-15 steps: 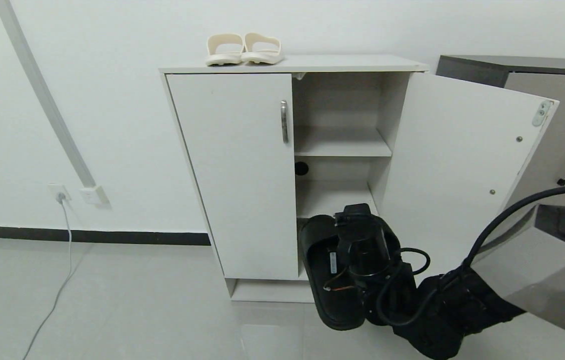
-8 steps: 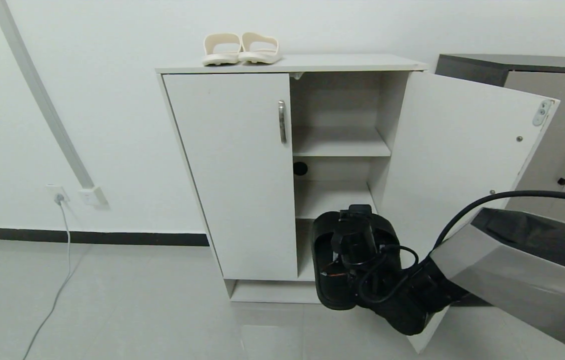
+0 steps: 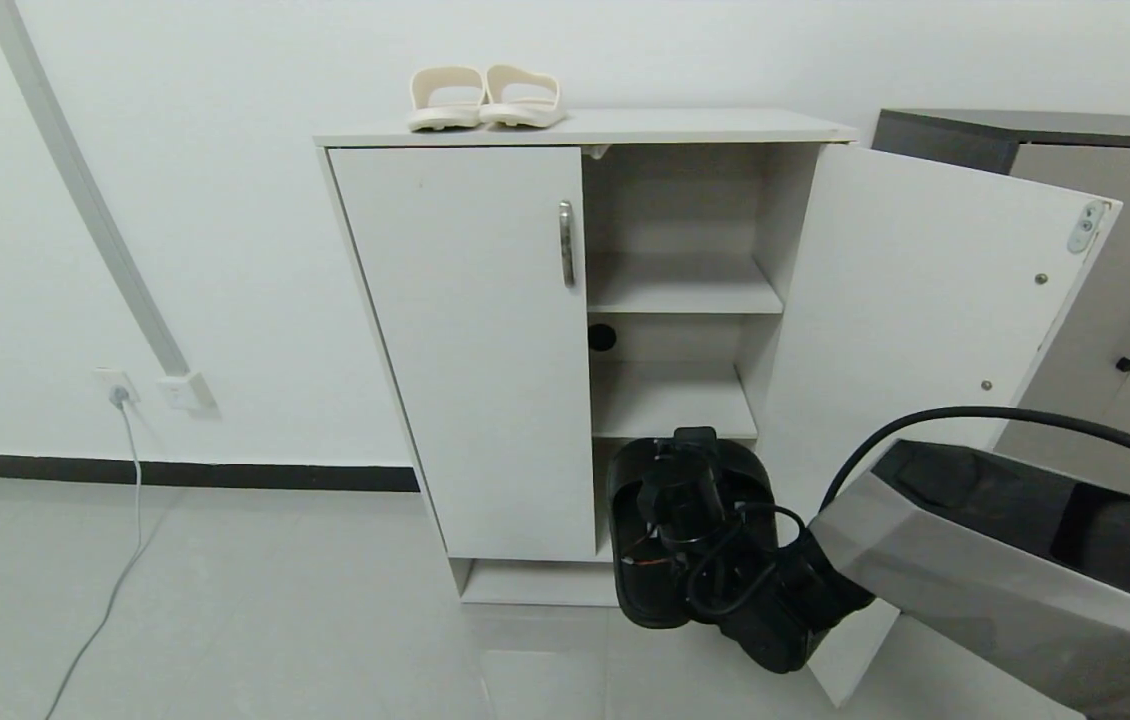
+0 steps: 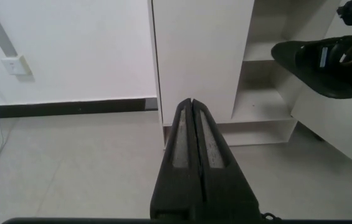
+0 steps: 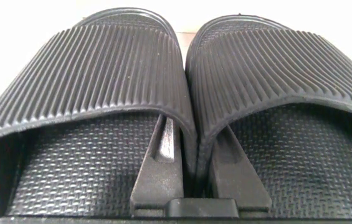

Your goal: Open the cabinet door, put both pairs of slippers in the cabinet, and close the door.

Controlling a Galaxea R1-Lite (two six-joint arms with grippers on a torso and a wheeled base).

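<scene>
Black slippers [image 3: 640,590] pinched in the right gripper [image 5: 191,155], at the cabinet's [image 3: 585,125] lowest opening.
The right gripper is clamped on both inner strap edges only. The shelf [image 3: 670,400] just above it or the closed door [image 3: 465,350] to its left could snag a toe and pull one slipper free. The left gripper [image 4: 191,143] is pressed together, empty.

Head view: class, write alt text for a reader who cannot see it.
The right gripper holds a pair of black slippers at the lowest opening of a white cabinet whose right door stands open. A cream pair sits on the cabinet's top.
</scene>
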